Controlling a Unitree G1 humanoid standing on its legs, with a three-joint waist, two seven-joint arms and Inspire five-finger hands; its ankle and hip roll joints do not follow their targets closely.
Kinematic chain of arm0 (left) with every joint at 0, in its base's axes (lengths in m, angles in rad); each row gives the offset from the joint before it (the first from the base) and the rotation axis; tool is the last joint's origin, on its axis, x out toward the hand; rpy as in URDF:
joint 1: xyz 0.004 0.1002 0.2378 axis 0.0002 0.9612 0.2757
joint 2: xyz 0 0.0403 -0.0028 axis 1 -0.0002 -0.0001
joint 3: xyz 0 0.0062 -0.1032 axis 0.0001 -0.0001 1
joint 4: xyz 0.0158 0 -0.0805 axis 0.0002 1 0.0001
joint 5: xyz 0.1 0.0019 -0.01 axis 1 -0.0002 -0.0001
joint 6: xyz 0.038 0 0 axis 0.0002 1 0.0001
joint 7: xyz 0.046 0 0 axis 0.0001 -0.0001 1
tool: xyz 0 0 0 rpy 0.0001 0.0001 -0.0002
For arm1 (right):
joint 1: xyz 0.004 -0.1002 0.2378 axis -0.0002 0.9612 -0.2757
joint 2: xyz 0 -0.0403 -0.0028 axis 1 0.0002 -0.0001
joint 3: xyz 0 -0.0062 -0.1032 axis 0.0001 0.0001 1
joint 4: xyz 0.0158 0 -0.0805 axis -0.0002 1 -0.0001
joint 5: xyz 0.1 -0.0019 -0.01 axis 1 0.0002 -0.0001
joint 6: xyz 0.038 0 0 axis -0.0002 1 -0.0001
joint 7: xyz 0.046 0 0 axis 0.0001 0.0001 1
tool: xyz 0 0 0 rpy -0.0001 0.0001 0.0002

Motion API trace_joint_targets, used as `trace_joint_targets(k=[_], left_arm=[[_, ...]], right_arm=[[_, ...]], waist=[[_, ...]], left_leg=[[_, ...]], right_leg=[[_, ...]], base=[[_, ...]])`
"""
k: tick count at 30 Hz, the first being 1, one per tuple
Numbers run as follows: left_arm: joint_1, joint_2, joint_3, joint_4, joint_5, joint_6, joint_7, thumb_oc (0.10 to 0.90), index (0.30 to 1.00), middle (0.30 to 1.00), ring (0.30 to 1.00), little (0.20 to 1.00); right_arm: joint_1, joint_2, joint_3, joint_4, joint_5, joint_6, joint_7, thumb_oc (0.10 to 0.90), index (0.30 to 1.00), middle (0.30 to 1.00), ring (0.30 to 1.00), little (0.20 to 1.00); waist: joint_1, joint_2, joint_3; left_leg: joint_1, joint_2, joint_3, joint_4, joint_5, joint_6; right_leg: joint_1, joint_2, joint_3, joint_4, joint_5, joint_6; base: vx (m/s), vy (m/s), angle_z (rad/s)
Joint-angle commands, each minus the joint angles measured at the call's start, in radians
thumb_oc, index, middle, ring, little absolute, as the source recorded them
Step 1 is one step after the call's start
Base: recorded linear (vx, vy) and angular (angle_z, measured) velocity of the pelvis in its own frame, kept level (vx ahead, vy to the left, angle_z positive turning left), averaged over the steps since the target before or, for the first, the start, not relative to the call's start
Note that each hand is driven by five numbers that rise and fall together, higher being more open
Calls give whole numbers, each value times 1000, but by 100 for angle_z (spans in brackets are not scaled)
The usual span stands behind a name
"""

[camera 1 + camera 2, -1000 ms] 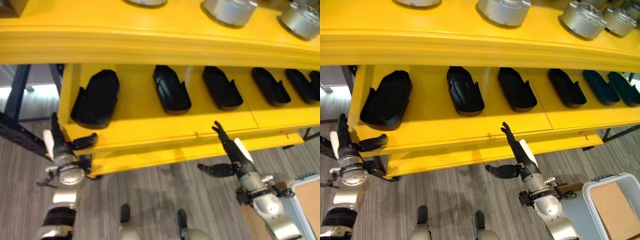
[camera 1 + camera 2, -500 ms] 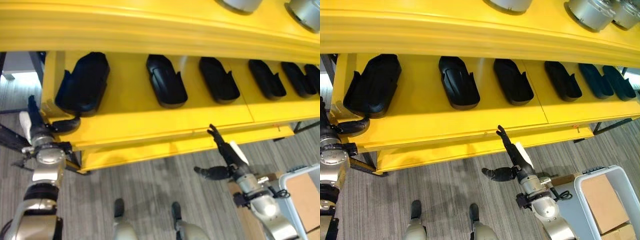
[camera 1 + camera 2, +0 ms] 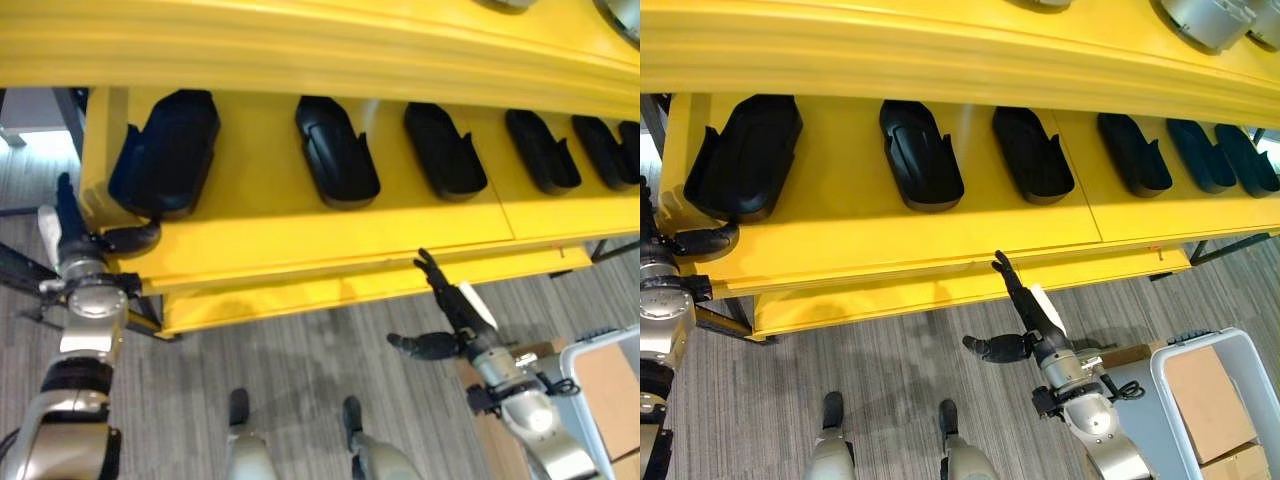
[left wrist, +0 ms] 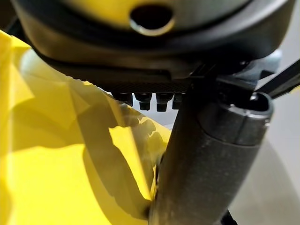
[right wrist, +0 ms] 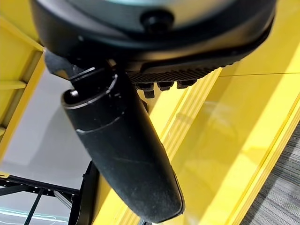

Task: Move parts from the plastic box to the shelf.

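Both hands empty before the yellow shelf [image 3: 890, 240]: the left hand [image 3: 85, 245] rests spread at its front corner, the right hand [image 3: 1025, 320] hangs spread below the edge. Black parts [image 3: 920, 155] line the shelf; the plastic box [image 3: 1200, 400] (lower right) waits. Turning toward it, an arm might clip the shelf edge.

Glossy black parts [image 3: 922, 155] are lining a bright yellow shelf [image 3: 890, 225], above grey, finely striped flooring [image 3: 890, 370]. A pale grey plastic box [image 3: 1175, 365] is holding tan cardboard [image 3: 1200, 390]. Dark hands, left [image 3: 75, 240] and right [image 3: 1030, 325], are showing white covers on their backs.
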Motion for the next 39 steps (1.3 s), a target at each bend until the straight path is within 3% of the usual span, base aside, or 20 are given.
trace_joint_targets(k=[1, 23, 39], left_arm=[[-48, 4, -66, -51, 63, -50, -22, 900, 1000, 1000, 1000, 1000], [-25, 90, -137, -74, 23, -96, -211, 900, 1000, 1000, 1000, 1000], [-85, 64, -180, -56, 45, -99, -211, 900, 1000, 1000, 1000, 1000]], right_arm=[[-52, -55, -75, -66, 46, -105, -16, 900, 1000, 1000, 1000, 1000], [-25, -54, -117, -63, 86, -114, 28, 900, 1000, 1000, 1000, 1000], [-22, -61, -128, -68, 97, -118, 40, 900, 1000, 1000, 1000, 1000]], waist=[[-11, 32, -48], [-26, 51, -47], [-39, 57, -46]], left_leg=[[32, 20, 21, 93, -80, 47], [26, 26, 27, 106, -80, 43], [22, 31, 34, 114, -80, 40]], right_leg=[[-64, -50, 39, 133, -50, 18], [-84, -43, 52, 143, -46, 19], [-100, -35, 63, 158, -49, 15]], base=[[0, 0, 0], [0, 0, 0], [-3, -1, -2]])
